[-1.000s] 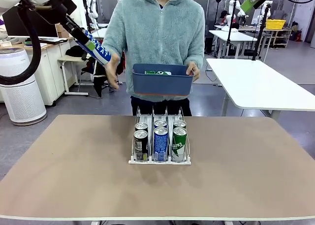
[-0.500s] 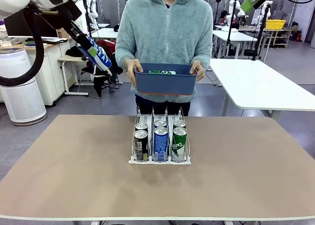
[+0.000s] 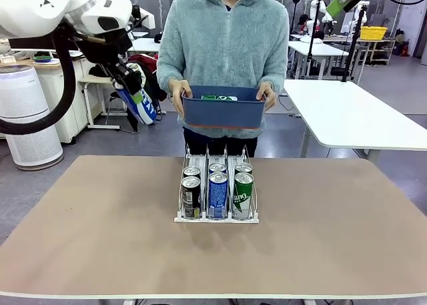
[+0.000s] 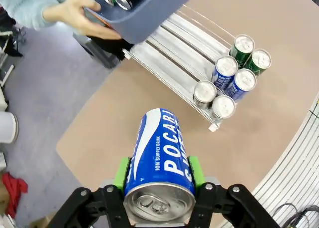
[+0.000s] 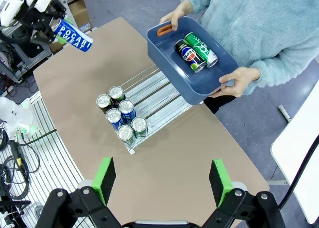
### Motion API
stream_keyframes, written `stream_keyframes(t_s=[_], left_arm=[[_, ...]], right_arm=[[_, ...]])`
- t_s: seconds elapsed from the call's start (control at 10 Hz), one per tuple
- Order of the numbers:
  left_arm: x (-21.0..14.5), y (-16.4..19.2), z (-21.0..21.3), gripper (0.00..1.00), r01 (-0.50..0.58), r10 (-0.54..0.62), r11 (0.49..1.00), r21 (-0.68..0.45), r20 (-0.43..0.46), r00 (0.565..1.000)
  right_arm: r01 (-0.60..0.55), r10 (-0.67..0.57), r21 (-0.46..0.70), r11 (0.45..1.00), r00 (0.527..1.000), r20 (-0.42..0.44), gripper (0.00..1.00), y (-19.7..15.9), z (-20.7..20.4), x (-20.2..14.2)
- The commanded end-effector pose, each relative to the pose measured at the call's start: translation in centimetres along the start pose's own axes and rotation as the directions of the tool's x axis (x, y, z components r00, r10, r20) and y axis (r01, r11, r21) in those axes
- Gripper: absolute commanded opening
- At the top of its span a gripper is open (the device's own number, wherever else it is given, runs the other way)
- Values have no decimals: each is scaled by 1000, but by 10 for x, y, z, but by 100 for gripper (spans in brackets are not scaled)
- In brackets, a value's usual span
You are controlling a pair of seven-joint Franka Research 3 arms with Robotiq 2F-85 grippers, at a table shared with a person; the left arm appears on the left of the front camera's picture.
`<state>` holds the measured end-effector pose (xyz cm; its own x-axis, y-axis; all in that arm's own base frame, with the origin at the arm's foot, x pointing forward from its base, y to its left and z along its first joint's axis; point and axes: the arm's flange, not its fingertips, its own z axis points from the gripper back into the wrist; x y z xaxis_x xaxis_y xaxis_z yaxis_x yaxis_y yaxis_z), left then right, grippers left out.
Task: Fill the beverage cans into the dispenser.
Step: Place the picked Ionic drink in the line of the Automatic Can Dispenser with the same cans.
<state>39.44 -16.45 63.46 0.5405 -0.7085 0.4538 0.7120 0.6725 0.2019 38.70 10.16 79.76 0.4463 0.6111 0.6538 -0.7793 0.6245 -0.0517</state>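
Dispenser [image 3: 181, 197] holds six cans [image 3: 218, 188]; your left gripper [image 4: 158, 172] pinches a blue can [image 4: 160, 148] off its left side, right gripper [image 5: 162, 180] hangs spread wide high up off its right side, seemingly empty.

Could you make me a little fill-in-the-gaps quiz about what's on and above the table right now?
1. The can in the left claw is coloured ___.
2. The dispenser holds ___ upright cans.
3. The blue bin in the person's hands holds ___ lying cans.
4. The right claw is wide ___.

Missing words: blue; six; two; open.
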Motion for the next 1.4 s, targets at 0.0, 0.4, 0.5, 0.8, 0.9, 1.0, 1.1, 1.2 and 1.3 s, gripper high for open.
stream_keyframes(t_s=[0.0,0.4,0.5,0.8,0.9,1.0,1.1,1.2,1.3], left_arm=[[-13,-9,4,57,-35,35,999,6,-6,999],[-6,-8,-1,57,-22,22,1000,-5,-11,1000],[-6,-8,-1,57,-22,22,1000,-5,-11,1000],[-8,-21,-16,57,-145,148,988,46,-64,987],[-14,-35,-24,57,-189,195,979,74,-74,978],[-22,-51,-35,57,-198,218,969,145,-137,966],[-28,-71,-47,57,-198,225,967,161,-168,960],[-34,-95,-63,57,-191,206,973,127,-116,972],[-42,-115,-75,57,-213,219,975,64,-108,970]], right_arm=[[-6,6,5,1000,1000,3,100,-1,0,-1],[-6,6,5,1000,1000,3,100,-1,0,-1],[-6,6,5,1000,1000,3,100,-1,0,-1],[-6,6,5,1000,1000,3,100,-1,0,-1],[-6,6,5,1000,1000,3,100,-1,0,-1],[-6,6,5,1000,1000,3,100,-1,0,-1],[-6,6,5,1000,1000,3,100,-1,0,-1],[-6,6,5,1000,1000,3,100,-1,0,-1],[-6,6,5,1000,1000,3,100,-1,0,-1]])
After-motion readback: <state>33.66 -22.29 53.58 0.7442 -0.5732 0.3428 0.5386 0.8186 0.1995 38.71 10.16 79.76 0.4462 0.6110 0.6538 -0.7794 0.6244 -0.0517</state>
